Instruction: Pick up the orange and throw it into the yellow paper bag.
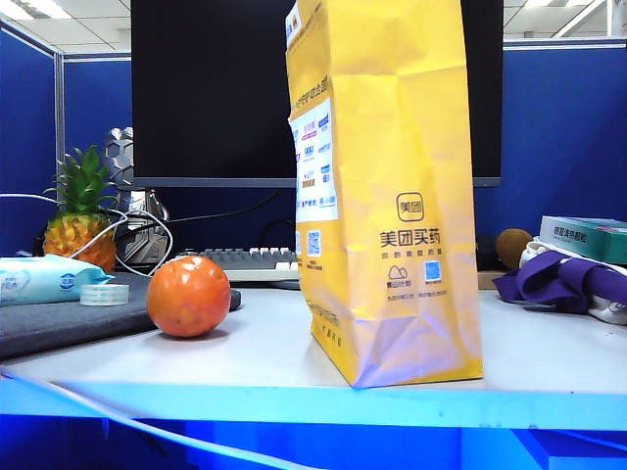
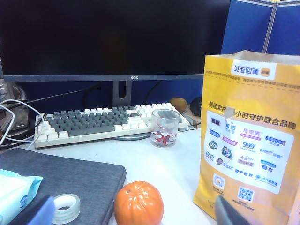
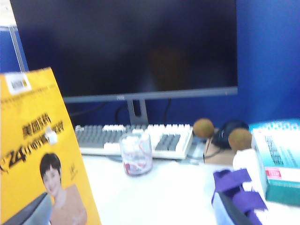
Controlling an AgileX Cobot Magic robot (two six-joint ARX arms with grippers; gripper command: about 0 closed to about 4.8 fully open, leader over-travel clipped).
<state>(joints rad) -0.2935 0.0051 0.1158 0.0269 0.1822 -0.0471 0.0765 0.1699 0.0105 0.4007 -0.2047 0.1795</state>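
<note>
The orange [image 1: 188, 296] is seen resting on the white tabletop [image 1: 265, 352] near its front edge, touching the edge of a grey mat [image 1: 59, 318] that covers the tabletop's left part. The yellow paper bag [image 1: 387, 186] stands upright and apart from the orange, toward the middle of the front edge, with its white printed side panel turned to the orange.

In the left wrist view the left tool [image 2: 140, 213] is held well above the height of the tabletop, short of its front edge, its two fingertips [image 2: 40, 213] spread wide and holding nothing; the orange [image 2: 138, 204] lies between them and the bag [image 2: 251, 140] stands just beside the other fingertip. A roll of clear tape [image 2: 65, 207] and a pack of wet wipes [image 2: 14, 194] are seen on the mat.

In the right wrist view the right tool [image 3: 136, 211] is found in front of the table, to the right of the bag [image 3: 40, 150], with only the tips of its fingers [image 3: 30, 213] showing at the picture's edge, set apart and empty. A purple cloth [image 3: 236, 190] lies near it.

Toward the rear edge a keyboard [image 2: 103, 123], a small glass [image 2: 164, 127], a pineapple [image 1: 80, 211] and a dark monitor [image 2: 108, 40] are noted.
</note>
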